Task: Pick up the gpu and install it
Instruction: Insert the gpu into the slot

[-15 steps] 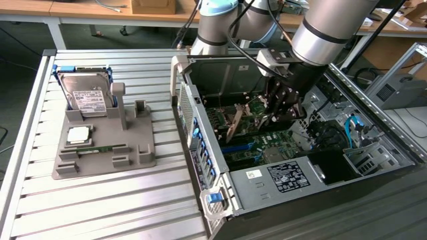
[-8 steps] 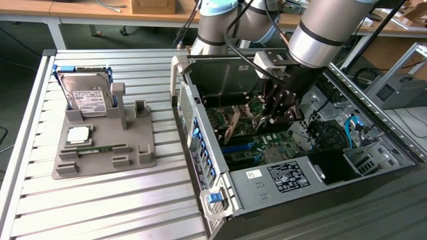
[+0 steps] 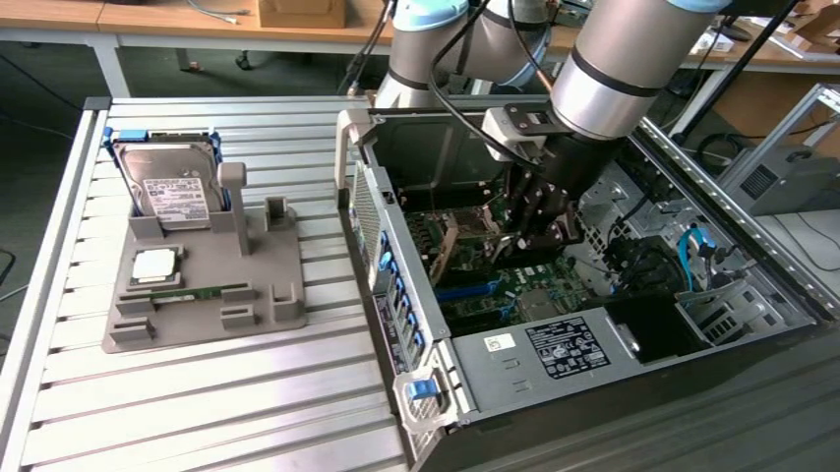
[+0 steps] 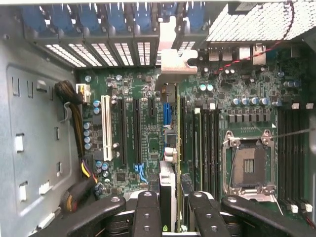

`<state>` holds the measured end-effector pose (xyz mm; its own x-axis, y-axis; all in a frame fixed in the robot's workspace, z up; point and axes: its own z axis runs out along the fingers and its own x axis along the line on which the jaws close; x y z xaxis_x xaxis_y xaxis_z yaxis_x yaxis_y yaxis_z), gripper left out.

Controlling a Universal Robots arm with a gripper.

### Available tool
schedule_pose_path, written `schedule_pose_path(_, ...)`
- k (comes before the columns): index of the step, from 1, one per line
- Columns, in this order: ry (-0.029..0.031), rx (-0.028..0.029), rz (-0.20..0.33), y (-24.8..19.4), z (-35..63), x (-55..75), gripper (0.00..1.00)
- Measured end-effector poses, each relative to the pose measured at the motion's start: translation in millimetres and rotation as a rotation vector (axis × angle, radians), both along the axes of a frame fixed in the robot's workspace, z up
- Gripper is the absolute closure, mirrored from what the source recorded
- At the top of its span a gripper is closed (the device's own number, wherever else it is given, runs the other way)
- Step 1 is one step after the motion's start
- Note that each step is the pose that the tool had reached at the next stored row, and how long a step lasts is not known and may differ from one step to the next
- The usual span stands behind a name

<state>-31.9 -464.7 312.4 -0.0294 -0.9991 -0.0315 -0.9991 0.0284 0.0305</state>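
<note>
Holding the thin green circuit-board gpu edge-on with its silver bracket at the far end, the black jaws are clenched on it. Gripper sits inside the open grey computer case, card hanging over the green motherboard slots. Grey parts tray with a silver hard drive sits on the slatted desk.

A silver hard drive with a white label stands tilted at the back of a grey fixture tray on the slatted metal table. A CPU lies flat on the tray, with a narrow green RAM stick just in front of it. Inside the open computer case, the motherboard carries an empty CPU socket, black expansion slots and one white slot.
</note>
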Motion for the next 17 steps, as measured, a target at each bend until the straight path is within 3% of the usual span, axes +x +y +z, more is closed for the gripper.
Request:
schedule_pose_path(13, 0.0000, -0.0117, -0.003, 0.1, -22.4, -8.7, 0.73)
schedule_pose_path(17, 0.0001, -0.0147, -0.003, 3.0, -28.1, -12.6, 0.73)
